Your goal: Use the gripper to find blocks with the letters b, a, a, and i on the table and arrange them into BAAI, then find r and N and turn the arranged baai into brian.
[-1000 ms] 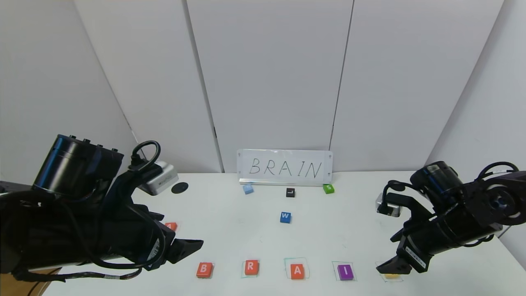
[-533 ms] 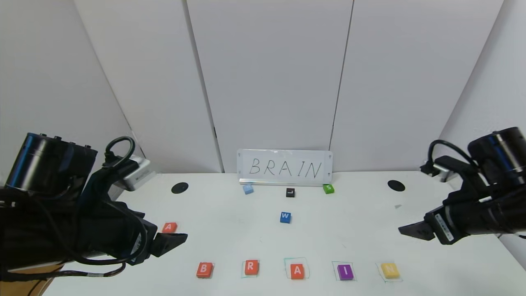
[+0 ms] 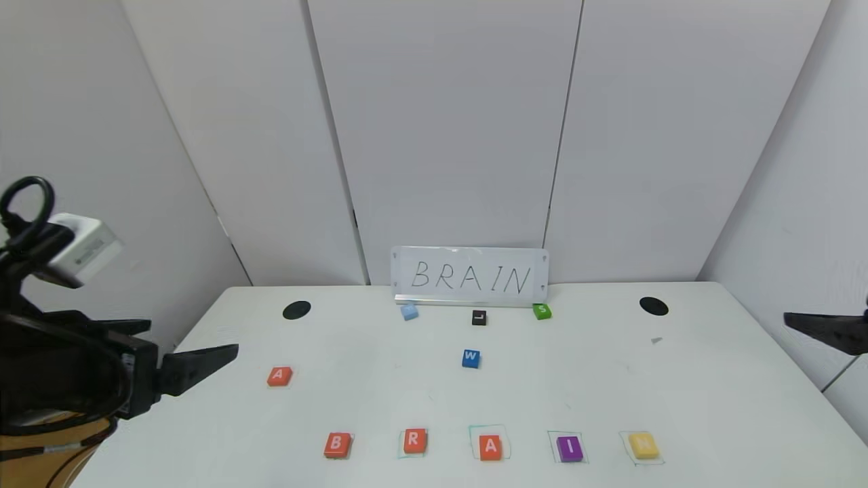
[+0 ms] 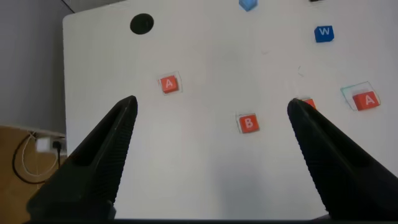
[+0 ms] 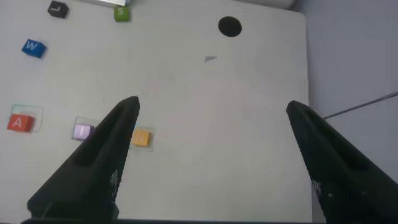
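White table (image 3: pixel 420 400); both tools (image 4: pixel 211 112) (image 5: pixel 211 112) hover spread, off its edges.

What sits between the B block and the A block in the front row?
In the head view, r sits alone between the orange B block and the orange A block, each lying apart on the table.

Bare table (image 3: pixel 380 386) between spare A (image 3: pixel 279 376) and blue W (image 3: pixel 471 358)

Both tools have drawn back off the table (image 3: pixel 380 400): left tool (image 3: pixel 203 362) leftward, right tool (image 3: pixel 824 329) rightward.
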`<state>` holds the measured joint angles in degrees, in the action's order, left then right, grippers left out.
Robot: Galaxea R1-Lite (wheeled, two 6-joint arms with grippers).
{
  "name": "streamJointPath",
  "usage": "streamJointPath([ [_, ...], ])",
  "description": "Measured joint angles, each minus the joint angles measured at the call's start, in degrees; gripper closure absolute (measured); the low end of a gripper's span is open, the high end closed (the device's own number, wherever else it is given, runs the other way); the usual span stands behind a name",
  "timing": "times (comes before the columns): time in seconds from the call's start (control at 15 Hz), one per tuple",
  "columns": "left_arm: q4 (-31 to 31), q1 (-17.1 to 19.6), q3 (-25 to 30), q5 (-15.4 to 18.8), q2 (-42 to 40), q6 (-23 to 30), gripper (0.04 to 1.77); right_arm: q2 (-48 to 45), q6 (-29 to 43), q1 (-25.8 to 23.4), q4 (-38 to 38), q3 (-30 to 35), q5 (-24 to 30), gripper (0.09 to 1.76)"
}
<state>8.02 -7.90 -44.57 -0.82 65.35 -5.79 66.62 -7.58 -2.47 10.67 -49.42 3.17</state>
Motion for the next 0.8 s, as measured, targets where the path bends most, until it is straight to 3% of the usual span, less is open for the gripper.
streamJointPath([
  [0.33,3.7,0.9,3.1,-3.2,-20.1,-0.1,0.09,-20.5,-1.0,-1.1,0.1,4.5,2.9,0.15],
  [0.6,17.4,1.6,-5.3,-4.1,-34.8,-0.5,0.09,-37.2,-3.9,0.0,3.8,5.2,3.7,0.15],
  [0.8,19.2,1.8,-7.4,-4.0,-42.0,-0.6,0.09,-47.6,-6.2,0.4,5.8,5.2,3.8,0.15],
])
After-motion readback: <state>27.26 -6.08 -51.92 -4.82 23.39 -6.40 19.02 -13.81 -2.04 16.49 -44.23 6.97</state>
